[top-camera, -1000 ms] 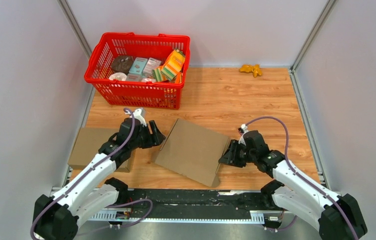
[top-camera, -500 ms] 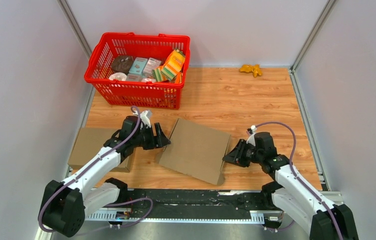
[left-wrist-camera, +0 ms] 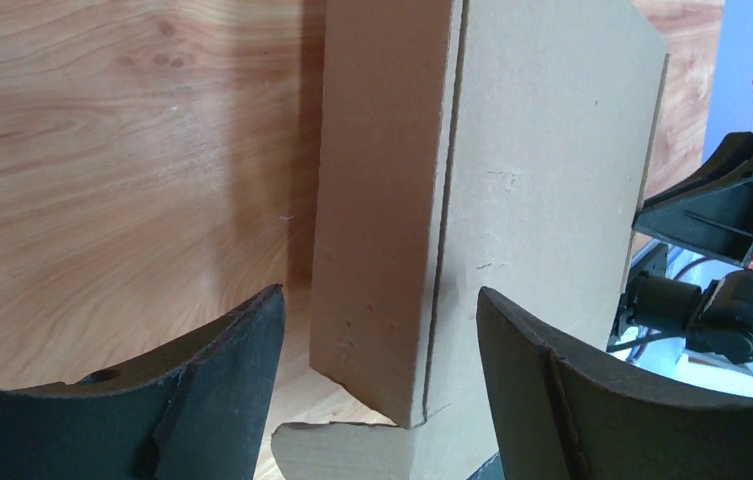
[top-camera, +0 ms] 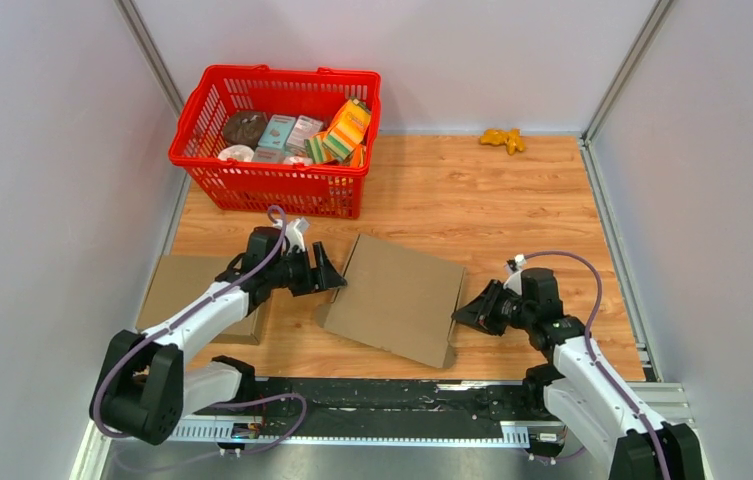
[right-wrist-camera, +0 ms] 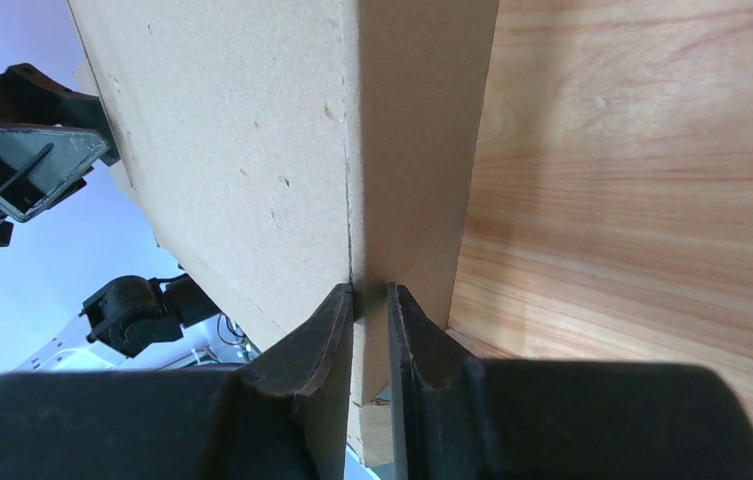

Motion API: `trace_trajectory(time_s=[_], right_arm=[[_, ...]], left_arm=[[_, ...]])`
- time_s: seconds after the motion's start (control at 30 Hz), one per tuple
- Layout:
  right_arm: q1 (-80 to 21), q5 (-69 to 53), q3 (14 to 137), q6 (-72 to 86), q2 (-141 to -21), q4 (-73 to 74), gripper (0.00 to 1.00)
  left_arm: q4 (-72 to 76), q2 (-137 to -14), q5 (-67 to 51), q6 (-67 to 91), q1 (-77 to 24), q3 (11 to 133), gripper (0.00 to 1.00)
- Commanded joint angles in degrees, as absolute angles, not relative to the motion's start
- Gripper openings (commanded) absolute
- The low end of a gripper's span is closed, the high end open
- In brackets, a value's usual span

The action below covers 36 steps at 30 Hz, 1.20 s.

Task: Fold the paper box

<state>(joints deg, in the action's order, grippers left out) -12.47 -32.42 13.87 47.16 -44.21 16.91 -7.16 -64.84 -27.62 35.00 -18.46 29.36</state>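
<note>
While your right gripper [top-camera: 464, 317] pinches the paper box [top-camera: 397, 295] edge, your left gripper's [top-camera: 332, 280] spread fingers [left-wrist-camera: 202, 400] flank the opposite edge.

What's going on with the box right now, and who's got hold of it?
Both arms are at the partly folded cardboard box in the middle of the table. The right gripper appears pinched on the box's right edge, at a crease. The left gripper is open, with its fingers on either side of the left edge but not clamping it. The box is not yet folded into shape.
</note>
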Motion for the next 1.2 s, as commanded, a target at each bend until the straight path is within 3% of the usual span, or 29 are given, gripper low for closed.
trace_trajectory(time_s=[0.0,0.37,0.63,1.0,1.1,1.13,1.17], right_arm=[[-10.4,-24.4,10.7,45.6,-44.3,22.6,0.19],[-8.3,-24.1,10.3,46.0,-42.3,23.8,0.19],[-8.0,-24.3,10.2,45.9,-42.6,23.3,0.19],[-7.9,-25.0,11.5,45.1,-42.5,23.5,0.22],[-7.8,-25.0,11.1,45.3,-41.8,23.3,0.22],[-7.7,-25.1,10.7,45.5,-41.7,23.1,0.21],[-6.6,-25.5,9.8,45.8,-41.3,23.0,0.21]], left_arm=[[-0.3,-68.3,-34.0,33.9,-17.8,30.1,0.78],[6.8,-74.8,-42.5,36.3,-17.6,30.0,0.79],[22.9,-82.3,-52.2,46.8,-17.8,27.7,0.79],[29.7,-80.5,-53.4,54.5,-20.5,26.0,0.65],[27.6,-77.4,-52.7,54.2,-20.7,26.2,0.68],[22.6,-76.2,-48.6,51.7,-20.7,26.9,0.76],[14.9,-73.9,-44.9,47.4,-20.7,28.4,0.76]])
